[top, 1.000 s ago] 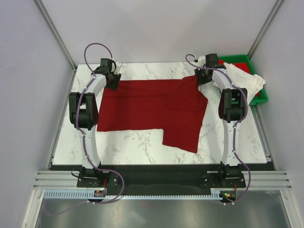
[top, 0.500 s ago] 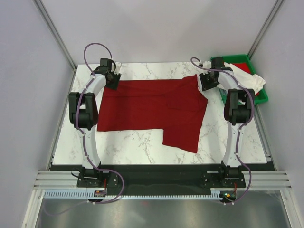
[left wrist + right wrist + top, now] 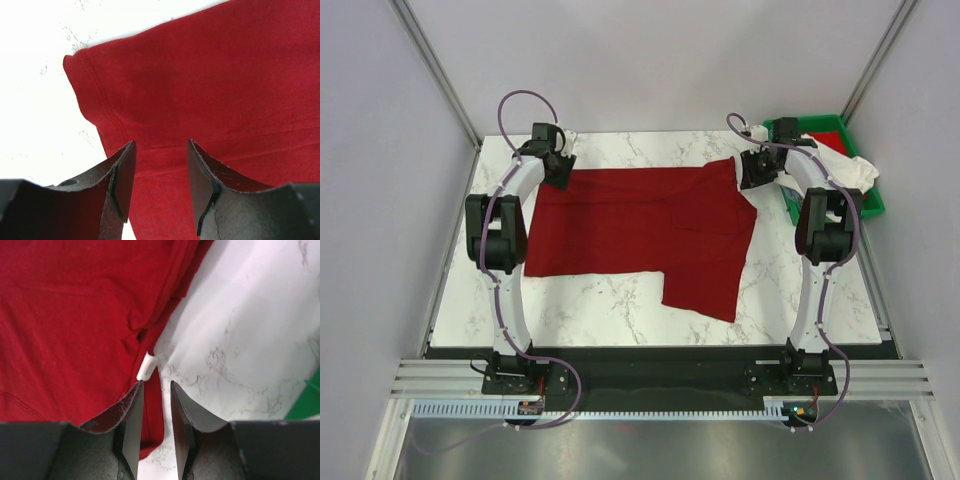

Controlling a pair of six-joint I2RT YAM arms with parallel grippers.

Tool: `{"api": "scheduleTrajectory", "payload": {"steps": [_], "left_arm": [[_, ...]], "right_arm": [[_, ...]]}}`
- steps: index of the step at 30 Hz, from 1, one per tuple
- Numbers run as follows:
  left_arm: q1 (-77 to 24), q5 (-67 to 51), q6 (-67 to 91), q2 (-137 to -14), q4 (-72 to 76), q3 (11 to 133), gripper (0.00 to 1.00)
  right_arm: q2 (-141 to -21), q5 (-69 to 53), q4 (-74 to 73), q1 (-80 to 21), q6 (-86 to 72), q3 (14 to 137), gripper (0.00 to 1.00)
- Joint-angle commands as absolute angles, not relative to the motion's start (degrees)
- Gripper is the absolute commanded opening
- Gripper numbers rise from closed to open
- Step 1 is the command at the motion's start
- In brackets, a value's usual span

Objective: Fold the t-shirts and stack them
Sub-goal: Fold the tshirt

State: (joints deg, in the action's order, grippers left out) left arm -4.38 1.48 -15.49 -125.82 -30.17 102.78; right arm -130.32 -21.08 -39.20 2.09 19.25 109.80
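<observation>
My left claw (image 3: 161,145) is released, jaws apart over the far left corner of the dark red t-shirt (image 3: 640,225), which lies spread over the far half of the table (image 3: 620,300). My right claw (image 3: 156,384) straddles the shirt's far right edge by a white tag (image 3: 146,366). Its jaws are narrow, and I cannot tell if they grip. The off-white t-shirt (image 3: 845,170) lies heaped in the green bin (image 3: 872,207) at the far right corner.

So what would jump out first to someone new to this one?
The dark red t-shirt spread across the middle of the marble table. Then the off-white t-shirt heaped in the green bin at the far right corner. The left hand and right hand sit at the red shirt's two far corners.
</observation>
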Motion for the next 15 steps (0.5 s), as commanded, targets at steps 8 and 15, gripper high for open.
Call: {"api": "scheduleTrajectory", "payload": {"steps": [8, 15], "left_arm": [[-4.92, 2.99, -17.4, -124.72, -29.27, 103.71, 0.52], [-4.75, 4.92, -18.28, -129.02, -29.09, 108.79, 0.52]], "right_arm": [[-136.49, -25.14, -39.46, 1.93, 17.93, 117.86, 0.36], [-138.78, -23.73, -37.89, 2.02, 16.7, 120.06, 0.36]]}}
